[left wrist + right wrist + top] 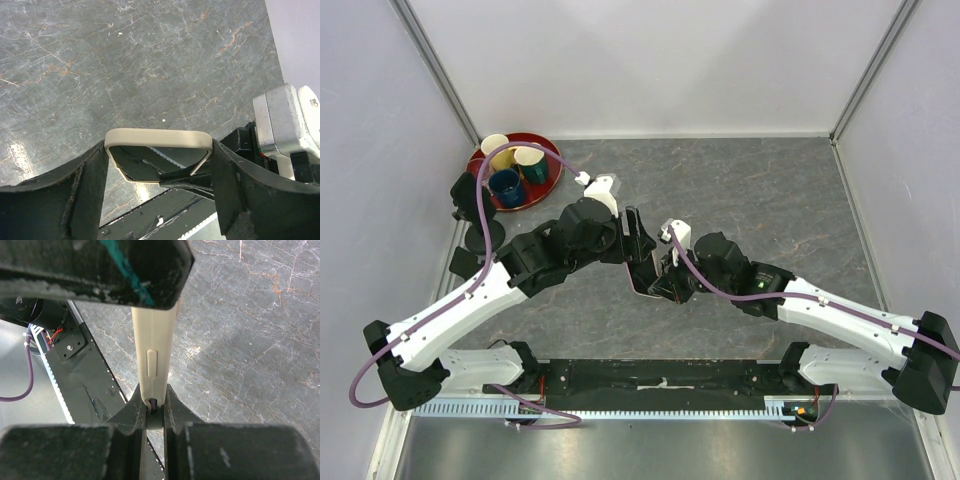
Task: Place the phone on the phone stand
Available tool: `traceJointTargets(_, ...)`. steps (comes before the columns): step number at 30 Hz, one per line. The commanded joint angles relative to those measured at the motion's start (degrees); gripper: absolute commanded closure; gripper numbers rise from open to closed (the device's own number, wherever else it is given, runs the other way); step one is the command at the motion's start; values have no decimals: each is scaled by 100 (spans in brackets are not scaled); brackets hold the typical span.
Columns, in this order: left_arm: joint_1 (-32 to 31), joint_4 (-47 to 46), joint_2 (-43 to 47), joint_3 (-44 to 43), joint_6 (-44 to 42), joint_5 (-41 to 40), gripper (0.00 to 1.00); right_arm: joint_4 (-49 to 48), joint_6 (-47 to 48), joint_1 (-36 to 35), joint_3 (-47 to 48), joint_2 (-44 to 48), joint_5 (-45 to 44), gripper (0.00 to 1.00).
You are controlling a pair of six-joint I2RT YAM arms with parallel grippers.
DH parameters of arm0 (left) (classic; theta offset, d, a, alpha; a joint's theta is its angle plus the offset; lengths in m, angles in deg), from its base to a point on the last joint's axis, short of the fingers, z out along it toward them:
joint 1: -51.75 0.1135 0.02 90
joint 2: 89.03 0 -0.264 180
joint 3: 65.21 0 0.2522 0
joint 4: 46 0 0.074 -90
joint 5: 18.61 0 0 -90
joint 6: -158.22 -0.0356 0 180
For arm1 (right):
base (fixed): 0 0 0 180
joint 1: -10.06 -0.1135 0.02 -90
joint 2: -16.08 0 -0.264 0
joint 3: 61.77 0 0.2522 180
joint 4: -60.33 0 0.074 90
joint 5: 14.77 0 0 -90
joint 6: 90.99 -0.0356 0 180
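I'm treating the phone (157, 136) as stiff, slick and crack-prone, best gripped by its cased edges; it's sitting on edge over mid-table; my left gripper (159, 165) is clamping across its width; my right gripper (153, 402) is pinching its faces; both arms are reaching inward.

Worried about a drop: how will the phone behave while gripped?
The phone looks rigid, so it likely won't flex. Its smooth cream edge may slip in the narrow pinch of the right pincer. The glossy face probably cracks if dropped.
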Motion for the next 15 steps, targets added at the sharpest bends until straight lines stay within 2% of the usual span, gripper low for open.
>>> traceJointTargets(1, -18, -278, -16, -144, -116, 18, 32, -573, 82, -41, 294, 209, 31, 100)
traceJointTargets(2, -27, -278, -16, -135, -125, -8, 45, -573, 82, -42, 294, 200, 22, 100)
traceJointTargets(4, -18, -286, 2, -109, -178, -34, 61, -573, 91, -68, 294, 209, 5, 97)
traceJointTargets(5, -18, -286, 2, -109, -204, -87, 81, -573, 91, -68, 286, 218, -30, 91)
traceJointTargets(7, -27, -269, 89, -56, -204, -174, 97, -590, 56, -59, 251, 261, -83, 73)
traceJointTargets(8, -18, -277, 133, -21, -187, -288, 98, -590, 65, -68, 242, 279, -101, 62)
traceJointTargets(9, -18, -269, 177, 5, -178, -333, 98, -599, 39, -59, 224, 297, -118, 55)
traceJointTargets(10, -18, -269, 282, 58, -187, -377, 98, -617, 30, -59, 198, 314, -136, 39)
traceJointTargets(12, -18, -138, 371, 76, -108, -596, 98, -573, 21, -59, 171, 341, -249, 25)
traceJointTargets(13, -18, -50, 449, 58, -81, -693, 98, -529, 30, -59, 154, 384, -320, 13)
traceJointTargets(15, -18, 432, 529, 6, 163, -1149, 98, -485, 47, -68, 119, 463, -609, 6)
